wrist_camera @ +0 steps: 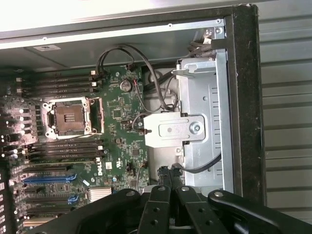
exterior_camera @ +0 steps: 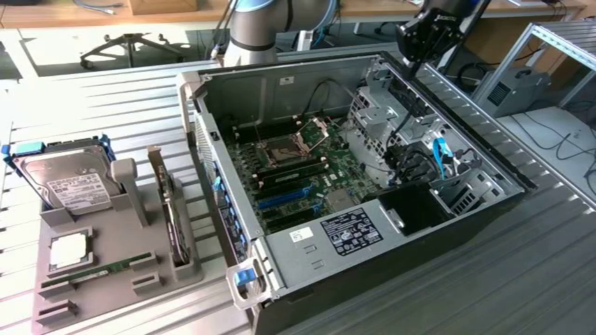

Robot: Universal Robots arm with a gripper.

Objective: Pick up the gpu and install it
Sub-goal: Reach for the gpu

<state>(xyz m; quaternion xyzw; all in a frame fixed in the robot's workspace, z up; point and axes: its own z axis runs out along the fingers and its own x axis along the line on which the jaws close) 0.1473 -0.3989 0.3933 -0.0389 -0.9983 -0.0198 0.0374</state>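
On the slatted bench [exterior_camera: 112, 94] the gripper [wrist_camera: 170, 174] hangs closed and empty over the open case [exterior_camera: 270, 87], well apart from the gpu [exterior_camera: 174, 223], whose upright edge probably wants a squared, opened approach.

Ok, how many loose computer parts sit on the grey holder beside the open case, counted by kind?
hard drive: 1
gpu: 1
silver square chip: 1
RAM stick: 1
Total: 4
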